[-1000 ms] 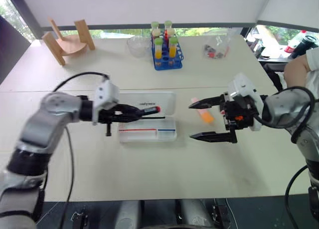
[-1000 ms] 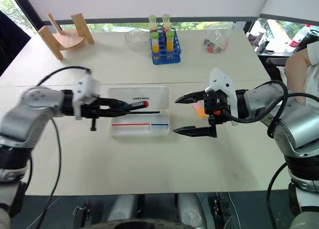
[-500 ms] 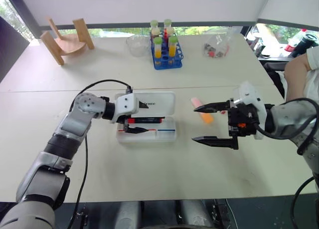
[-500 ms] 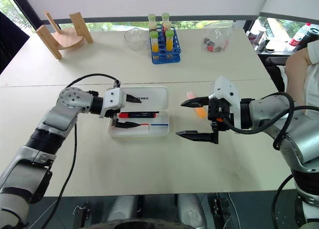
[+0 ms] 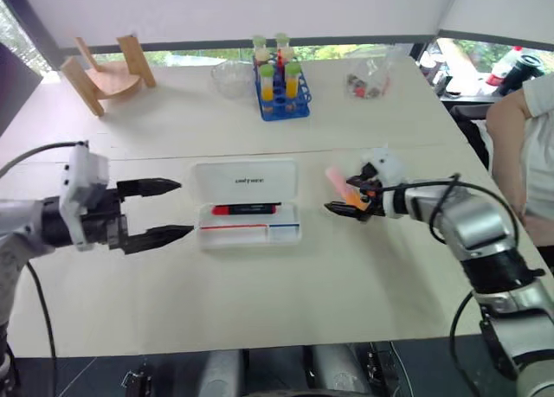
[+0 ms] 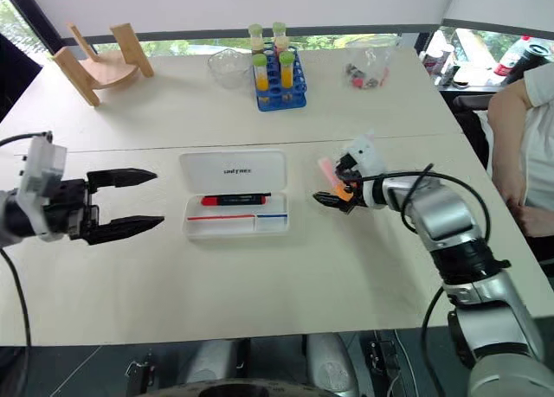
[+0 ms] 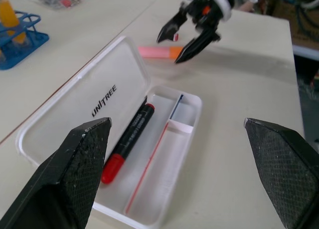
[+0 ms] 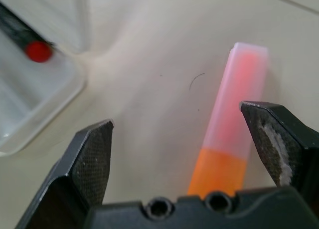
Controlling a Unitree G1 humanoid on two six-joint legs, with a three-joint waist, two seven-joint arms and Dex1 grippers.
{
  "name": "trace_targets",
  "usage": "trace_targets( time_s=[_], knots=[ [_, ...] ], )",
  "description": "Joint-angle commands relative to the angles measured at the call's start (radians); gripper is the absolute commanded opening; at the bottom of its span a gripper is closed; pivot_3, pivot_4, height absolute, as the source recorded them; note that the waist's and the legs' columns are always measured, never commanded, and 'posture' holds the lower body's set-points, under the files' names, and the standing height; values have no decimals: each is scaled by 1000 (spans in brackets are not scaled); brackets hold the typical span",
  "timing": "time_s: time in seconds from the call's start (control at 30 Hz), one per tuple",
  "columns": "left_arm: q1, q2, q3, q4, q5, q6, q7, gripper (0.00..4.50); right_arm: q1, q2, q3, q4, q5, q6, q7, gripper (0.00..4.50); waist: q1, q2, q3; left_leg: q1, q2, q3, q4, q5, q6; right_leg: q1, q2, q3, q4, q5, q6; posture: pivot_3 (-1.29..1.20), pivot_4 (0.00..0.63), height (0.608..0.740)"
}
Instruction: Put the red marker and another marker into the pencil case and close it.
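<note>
With the red marker (image 6: 227, 199) lying in the open pencil case (image 6: 234, 205), the wide-open right gripper (image 6: 333, 186) is straddling the pink highlighter (image 6: 334, 180) on the table, while the left gripper (image 6: 128, 204) is hovering empty and spread.

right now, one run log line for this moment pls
red marker: in open pencil case | left gripper: open, empty | right gripper: open around highlighter on table | case lid: open

Two head cameras sit side by side, high up, looking down at the table (image 5: 260, 293). Both see the white box (image 6: 234, 194) (toward twelve o'clock). The left wrist camera sees it too. The right wrist camera looks very close at the pink marker (image 8: 234, 124).
</note>
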State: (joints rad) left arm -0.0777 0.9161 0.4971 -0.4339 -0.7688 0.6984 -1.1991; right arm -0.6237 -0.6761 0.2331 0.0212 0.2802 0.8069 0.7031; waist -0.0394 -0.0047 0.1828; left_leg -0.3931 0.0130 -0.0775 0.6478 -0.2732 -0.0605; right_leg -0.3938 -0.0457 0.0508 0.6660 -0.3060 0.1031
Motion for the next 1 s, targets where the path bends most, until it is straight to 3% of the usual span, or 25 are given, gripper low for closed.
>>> trace_targets(
  time_s=[0.03,0.1,0.2,0.37,0.4,0.53,0.77,0.87,1.0],
  knots=[
    [60,-13,119,-84,-72,13,49,4399,-33,24,28,92,-78,-28,-24,4500,2,0,0,0,0,0,0,0,0,0,0,0,-1,0,0,0,150,740],
    [115,-23,153,-122,-97,16,61,4399,-38,40,32,127,-101,-29,-28,4500,4,-1,-1,1,-1,0,0,0,0,2,-1,0,-1,0,0,0,150,740],
    [183,-27,187,-163,-134,22,72,4500,-45,55,25,153,-115,-14,-26,3632,-1,-1,0,1,0,1,0,0,0,1,-1,0,-1,0,0,0,150,740],
    [202,-17,191,-176,-168,16,112,4500,-42,75,13,139,-101,34,-6,1081,-2,-1,-1,3,0,0,0,0,0,3,0,0,0,0,0,0,150,740],
    [200,-14,191,-175,-173,16,118,4500,-41,73,15,128,-96,39,5,840,-2,-1,-1,3,0,0,0,0,0,3,0,0,0,0,0,0,150,740],
    [209,5,201,-174,-197,23,122,4500,-34,18,2,6,-47,38,117,863,-1,-1,-1,2,0,0,-1,0,0,2,0,0,-1,0,0,0,150,740],
    [233,43,224,-172,-238,38,111,4500,-61,-151,-12,-263,107,-10,444,863,-7,2,2,1,0,1,-2,0,0,-1,1,0,-1,0,0,0,150,740],
    [223,55,216,-171,-246,36,114,4500,-120,-51,49,-290,134,4,450,863,-12,2,3,2,1,1,-2,0,0,0,2,0,-1,0,-1,0,150,740],
    [234,66,233,-187,-260,42,113,4500,-173,135,183,-206,50,-53,395,863,-17,1,3,2,2,1,-2,0,0,0,3,0,0,0,-1,0,150,740]
  ],
)
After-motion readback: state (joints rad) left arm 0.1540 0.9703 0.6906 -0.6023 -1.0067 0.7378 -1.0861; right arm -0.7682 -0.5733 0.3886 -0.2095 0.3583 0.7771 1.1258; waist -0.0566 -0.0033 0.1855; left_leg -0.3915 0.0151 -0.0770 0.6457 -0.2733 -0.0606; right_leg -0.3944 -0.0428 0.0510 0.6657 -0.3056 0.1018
